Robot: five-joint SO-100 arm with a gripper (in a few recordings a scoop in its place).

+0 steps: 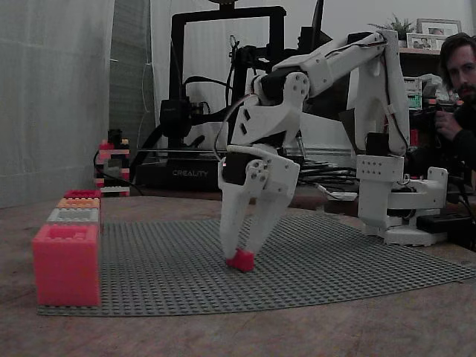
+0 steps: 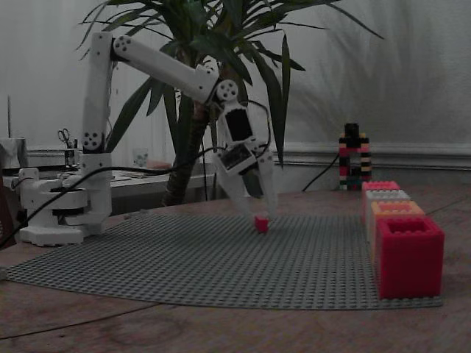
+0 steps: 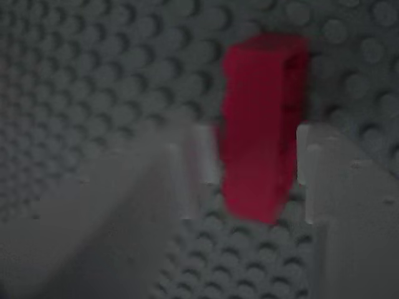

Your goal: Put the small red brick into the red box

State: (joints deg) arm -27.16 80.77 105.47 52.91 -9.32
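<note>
The small red brick (image 1: 240,260) (image 2: 260,223) stands on the grey studded baseplate (image 1: 335,260) (image 2: 184,257), near its middle. My white gripper (image 1: 240,251) (image 2: 261,215) points down over it, with one fingertip on each side. In the wrist view the brick (image 3: 262,124) fills the gap of the gripper (image 3: 255,146), and both fingers (image 3: 315,162) press its long sides. The brick's underside still meets the plate. The red box (image 1: 67,264) (image 2: 409,254) is open-topped and sits at the plate's near corner, well away from the gripper.
Behind the red box stand a grey box (image 1: 73,215) (image 2: 388,195), an orange box (image 1: 78,202) (image 2: 396,209) and another red one (image 1: 82,194). A brick tower (image 1: 113,167) (image 2: 355,156), a 3D printer (image 1: 186,111), a plant (image 2: 221,44) and the arm's base (image 1: 394,201) ring the plate. A person (image 1: 457,89) sits beyond.
</note>
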